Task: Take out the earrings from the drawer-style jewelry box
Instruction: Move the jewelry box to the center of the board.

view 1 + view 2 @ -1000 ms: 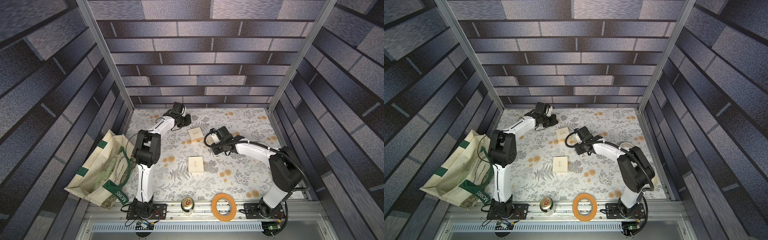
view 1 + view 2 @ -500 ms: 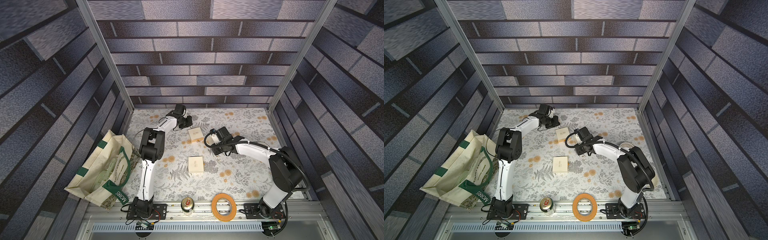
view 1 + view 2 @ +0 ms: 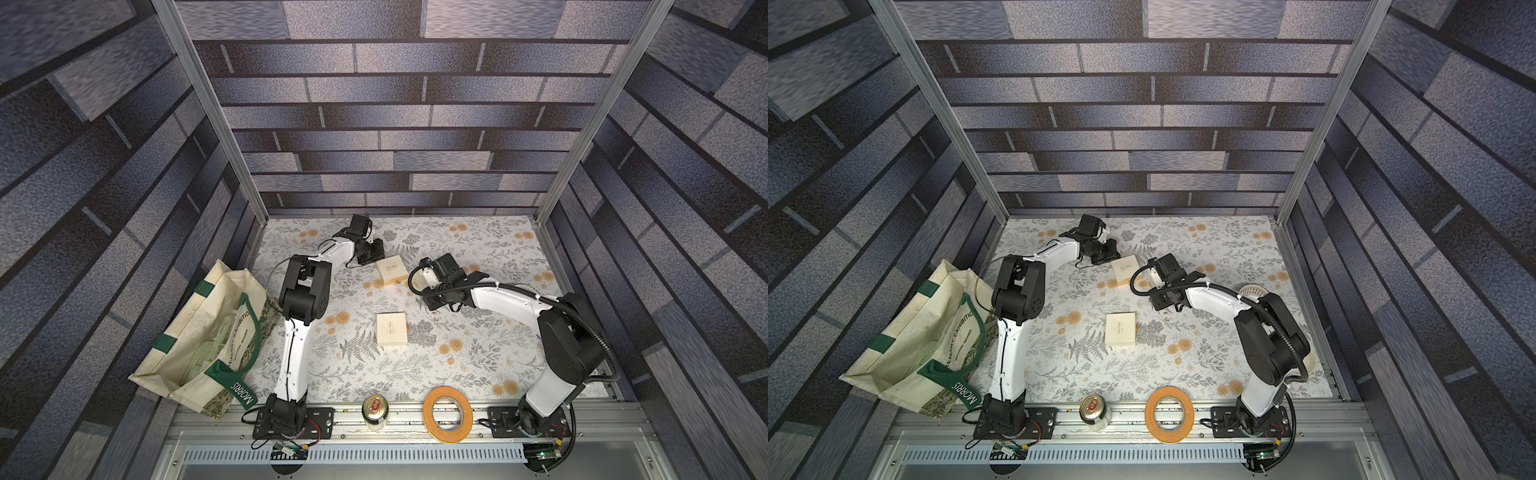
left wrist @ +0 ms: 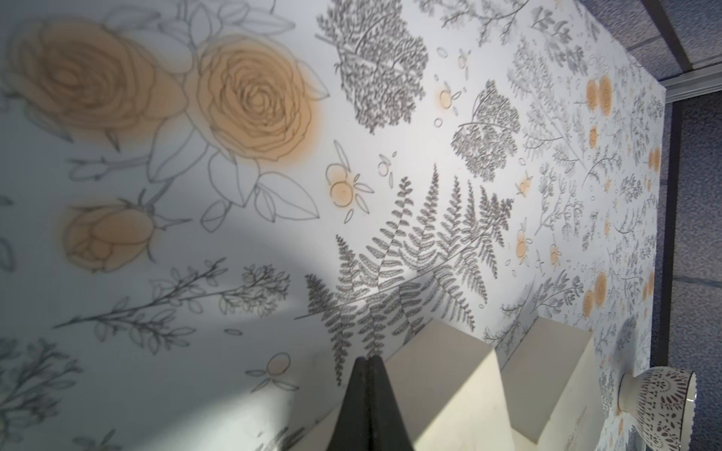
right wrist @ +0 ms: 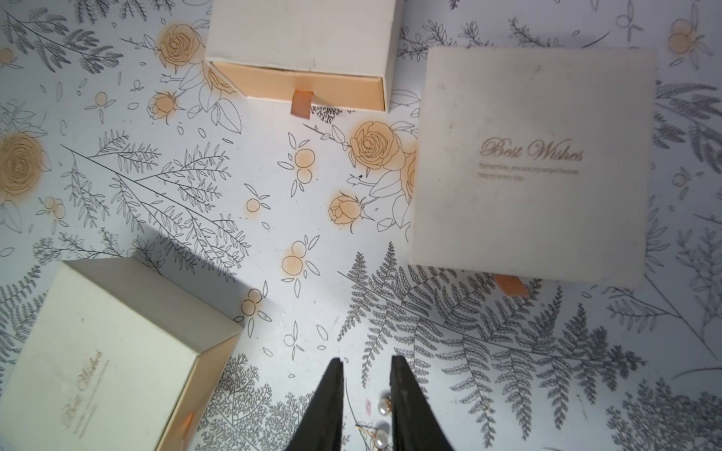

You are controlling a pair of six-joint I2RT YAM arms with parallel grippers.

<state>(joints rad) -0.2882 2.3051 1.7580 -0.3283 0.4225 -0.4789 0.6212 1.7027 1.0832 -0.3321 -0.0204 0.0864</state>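
Three cream boxes (image 5: 531, 164), two pearl earrings (image 5: 384, 408) on floral tabletop (image 5: 273, 187)

left claw (image 4: 369, 358) closed, right claw (image 5: 367, 361) seemingly parted

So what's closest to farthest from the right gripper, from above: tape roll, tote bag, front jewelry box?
From the right gripper, in a top view:
1. Front jewelry box, in the middle.
2. Tape roll, at the front edge.
3. Tote bag, far left.
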